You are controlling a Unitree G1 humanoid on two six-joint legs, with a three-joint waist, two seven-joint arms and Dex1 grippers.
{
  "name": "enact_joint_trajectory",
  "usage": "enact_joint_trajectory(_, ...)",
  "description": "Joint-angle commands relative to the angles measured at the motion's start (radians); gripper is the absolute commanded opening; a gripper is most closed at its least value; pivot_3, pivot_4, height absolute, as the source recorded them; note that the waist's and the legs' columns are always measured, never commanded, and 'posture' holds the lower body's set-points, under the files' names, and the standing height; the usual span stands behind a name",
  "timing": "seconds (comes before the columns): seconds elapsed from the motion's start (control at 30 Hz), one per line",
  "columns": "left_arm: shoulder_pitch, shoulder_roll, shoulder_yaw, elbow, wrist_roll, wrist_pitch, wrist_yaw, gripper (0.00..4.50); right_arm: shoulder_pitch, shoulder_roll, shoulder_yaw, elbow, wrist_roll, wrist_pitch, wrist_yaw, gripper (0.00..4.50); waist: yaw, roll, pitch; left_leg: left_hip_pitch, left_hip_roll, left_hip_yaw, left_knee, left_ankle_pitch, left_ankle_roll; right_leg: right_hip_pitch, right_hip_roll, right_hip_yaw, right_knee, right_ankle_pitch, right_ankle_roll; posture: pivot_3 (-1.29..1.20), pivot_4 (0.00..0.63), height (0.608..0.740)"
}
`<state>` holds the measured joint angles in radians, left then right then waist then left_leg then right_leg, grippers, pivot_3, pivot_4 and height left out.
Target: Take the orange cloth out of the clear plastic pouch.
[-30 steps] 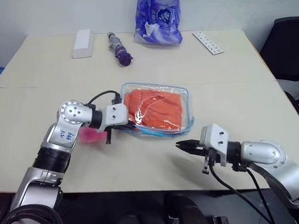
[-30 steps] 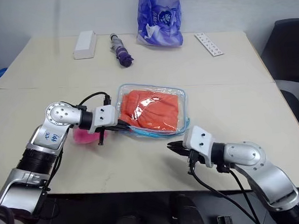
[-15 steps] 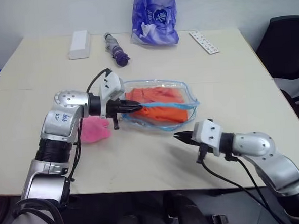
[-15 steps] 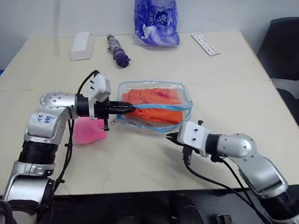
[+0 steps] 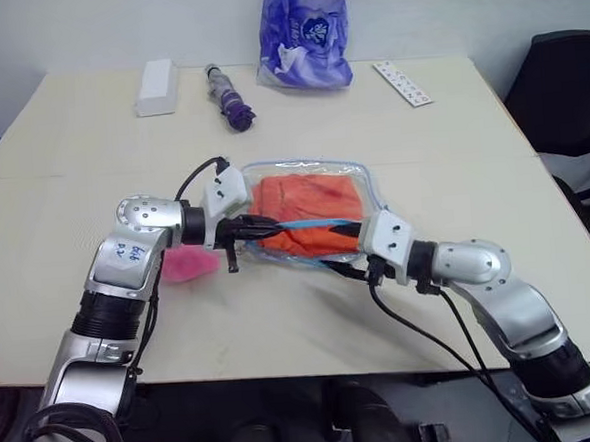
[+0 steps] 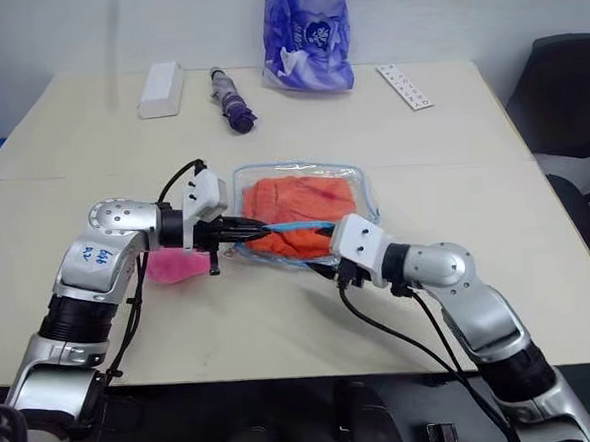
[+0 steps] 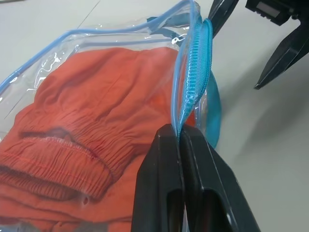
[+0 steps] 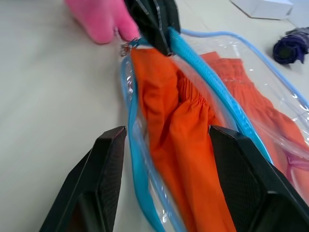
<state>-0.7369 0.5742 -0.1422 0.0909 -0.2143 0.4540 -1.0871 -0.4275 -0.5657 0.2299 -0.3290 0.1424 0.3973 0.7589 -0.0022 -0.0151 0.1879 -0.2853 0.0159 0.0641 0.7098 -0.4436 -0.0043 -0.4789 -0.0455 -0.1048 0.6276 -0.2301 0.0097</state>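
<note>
The clear plastic pouch (image 5: 365, 182) with light-blue trim lies mid-table, and the orange cloth (image 5: 309, 202) sits folded inside it. My left gripper (image 5: 271, 225) is shut on the pouch's blue zipper edge (image 7: 190, 82) and holds that edge up off the table. My right gripper (image 5: 339, 250) is open at the pouch's mouth. In the right wrist view its fingers (image 8: 110, 164) straddle the near trim and a fold of the orange cloth (image 8: 188, 145) without touching the cloth. A pink plush charm (image 5: 187, 265) rests beside my left arm.
Along the far edge of the table (image 5: 90, 143) are a purple-blue printed bag (image 5: 304, 35), a folded purple umbrella (image 5: 229, 97), a white box (image 5: 157, 86) and a white strip (image 5: 405, 82). A black chair (image 5: 567, 74) stands at the right.
My right gripper has moved forward and left to the pouch's mouth and has opened. My left gripper has rolled and lifted the zipper edge, so the pouch's mouth stands apart.
</note>
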Motion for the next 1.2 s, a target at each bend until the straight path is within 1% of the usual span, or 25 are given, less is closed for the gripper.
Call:
enact_joint_trajectory(0.03,-0.020,0.001,0.014,-0.043,-0.020,0.008,0.005,0.00,-0.023,0.023,0.016,0.041,-0.041,-0.023,-0.024,2.45,0.000,0.000,0.000,0.000,0.000,0.000,0.000,0.000,0.000,0.000,0.000,0.000,0.000,0.000,0.000,0.00,0.150,0.740)
enact_joint_trajectory(0.07,-0.020,0.001,0.014,-0.046,-0.021,0.010,0.005,0.00,-0.026,0.026,0.026,0.055,-0.057,-0.035,-0.027,2.24,0.000,0.000,0.000,0.000,0.000,0.000,0.000,0.000,0.000,0.000,0.000,0.000,0.000,0.000,0.000,0.00,0.150,0.740)
enact_joint_trajectory(0.47,-0.030,-0.013,0.035,-0.098,-0.070,0.074,0.030,0.00,-0.077,0.100,0.090,0.194,-0.166,-0.129,-0.034,2.24,-0.002,0.000,0.000,-0.001,0.001,0.000,0.001,0.000,0.000,0.000,-0.001,0.000,0.000,0.000,0.000,0.00,0.150,0.740)
enact_joint_trajectory(0.6,-0.027,-0.016,0.032,-0.113,-0.079,0.086,0.038,0.00,-0.103,0.113,0.114,0.247,-0.228,-0.167,-0.048,2.24,-0.001,0.000,0.000,-0.001,0.002,-0.001,0.001,0.000,0.000,-0.001,0.000,0.000,0.000,0.000,0.000,0.00,0.150,0.740)
enact_joint_trajectory(0.8,-0.026,-0.017,0.032,-0.127,-0.089,0.096,0.049,0.00,-0.116,0.142,0.145,0.310,-0.283,-0.175,-0.061,2.24,-0.002,0.000,0.000,-0.002,0.002,-0.001,0.002,0.000,0.000,-0.001,-0.001,-0.001,0.000,0.000,0.000,0.00,0.150,0.740)
enact_joint_trajectory(0.97,-0.027,-0.016,0.032,-0.129,-0.091,0.097,0.052,0.00,-0.153,0.177,0.161,0.416,-0.363,-0.200,-0.131,2.24,-0.006,0.000,0.000,-0.002,0.002,-0.001,0.002,0.000,0.000,-0.001,-0.001,0.000,0.000,0.000,0.000,0.00,0.150,0.740)
enact_joint_trajectory(1.1,-0.024,-0.013,0.033,-0.133,-0.092,0.097,0.054,0.00,-0.190,0.196,0.169,0.544,-0.418,-0.226,-0.189,2.24,-0.006,0.000,0.000,-0.002,0.002,-0.002,0.002,0.000,0.000,-0.001,-0.001,0.000,0.000,0.000,0.000,0.00,0.150,0.740)
enact_joint_trajectory(1.13,-0.023,-0.012,0.033,-0.134,-0.092,0.097,0.054,0.00,-0.194,0.200,0.167,0.562,-0.419,-0.230,-0.192,1.87,-0.006,0.000,0.000,-0.002,0.002,-0.002,0.002,0.000,0.000,0.000,-0.001,0.000,0.000,0.000,0.000,0.00,0.150,0.740)
enact_joint_trajectory(1.2,-0.019,-0.010,0.033,-0.135,-0.091,0.096,0.056,0.00,-0.196,0.199,0.168,0.575,-0.420,-0.248,-0.185,1.29,-0.006,0.000,0.000,-0.002,0.002,-0.002,0.002,0.000,0.000,0.000,-0.001,0.000,0.000,0.000,0.000,0.00,0.150,0.740)
